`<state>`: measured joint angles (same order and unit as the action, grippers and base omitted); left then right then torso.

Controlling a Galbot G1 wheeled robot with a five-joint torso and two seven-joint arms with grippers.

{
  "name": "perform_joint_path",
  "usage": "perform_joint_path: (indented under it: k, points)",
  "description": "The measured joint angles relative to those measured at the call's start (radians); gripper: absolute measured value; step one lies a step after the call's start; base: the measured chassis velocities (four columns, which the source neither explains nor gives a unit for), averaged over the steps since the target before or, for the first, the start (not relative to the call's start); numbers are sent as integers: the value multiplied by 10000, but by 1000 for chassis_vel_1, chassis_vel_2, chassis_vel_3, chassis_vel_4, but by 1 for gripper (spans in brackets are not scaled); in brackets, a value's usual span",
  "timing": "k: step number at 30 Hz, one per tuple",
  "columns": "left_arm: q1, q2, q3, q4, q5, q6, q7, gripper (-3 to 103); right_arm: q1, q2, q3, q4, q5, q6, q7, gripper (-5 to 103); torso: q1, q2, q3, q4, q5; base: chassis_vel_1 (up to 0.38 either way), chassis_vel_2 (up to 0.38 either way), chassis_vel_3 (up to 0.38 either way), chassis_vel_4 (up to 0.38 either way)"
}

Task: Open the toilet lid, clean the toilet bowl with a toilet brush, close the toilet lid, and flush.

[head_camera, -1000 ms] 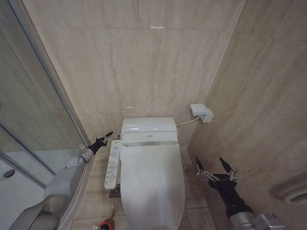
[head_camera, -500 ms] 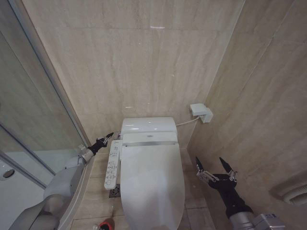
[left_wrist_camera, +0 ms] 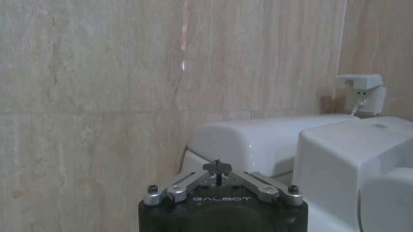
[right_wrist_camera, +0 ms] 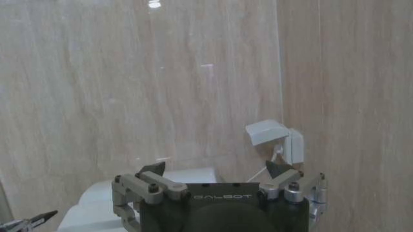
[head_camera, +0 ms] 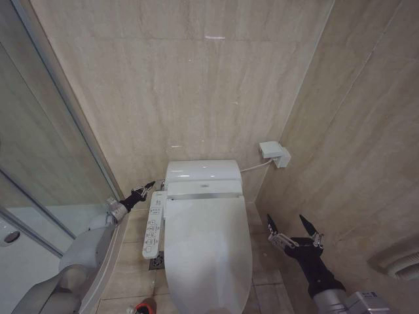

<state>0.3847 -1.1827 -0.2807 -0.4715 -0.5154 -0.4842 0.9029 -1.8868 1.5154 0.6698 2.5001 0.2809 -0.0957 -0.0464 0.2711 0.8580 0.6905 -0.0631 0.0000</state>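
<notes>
- Lid (head_camera: pixel 208 245) down flat over bowl, centre of head view, against back wall.
- Brush (head_camera: pixel 145 306) in red holder on floor, robot's left of toilet, untouched.
- L gripper (head_camera: pixel 145 189) pinched shut, near button panel (head_camera: pixel 154 224), holding nothing.
- R gripper (head_camera: pixel 294 230) spread wide, empty, beside toilet.
- Judging: either not begun or nearly finished; can't tell which.

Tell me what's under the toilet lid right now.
The lid is shut flat, so the seat and bowl beneath are covered and cannot be seen. The button panel shows along its side. The left gripper and right gripper flank it, touching nothing.
</notes>
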Motion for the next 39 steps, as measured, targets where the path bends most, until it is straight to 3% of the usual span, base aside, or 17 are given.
perform_joint_path:
  k: [13, 21, 39]
  points:
    - [-13, -22, -32, 66, 20, -5, 64, 0, 0, 0, 0, 0, 0, 0, 0, 100, 2, -1, 0, -1, 2, -20, 13, 21, -17]
    - [-92, -10, -282, 557, 287, 48, 870, 0, 0, 0, 0, 0, 0, 0, 0, 100, 1, 0, 0, 0, 0, 0, 0, 0, 0]
    - [-133, 20, -456, 924, 482, 25, 898, 0, 0, 0, 0, 0, 0, 0, 0, 100, 1, 0, 0, 0, 0, 0, 0, 0, 0]
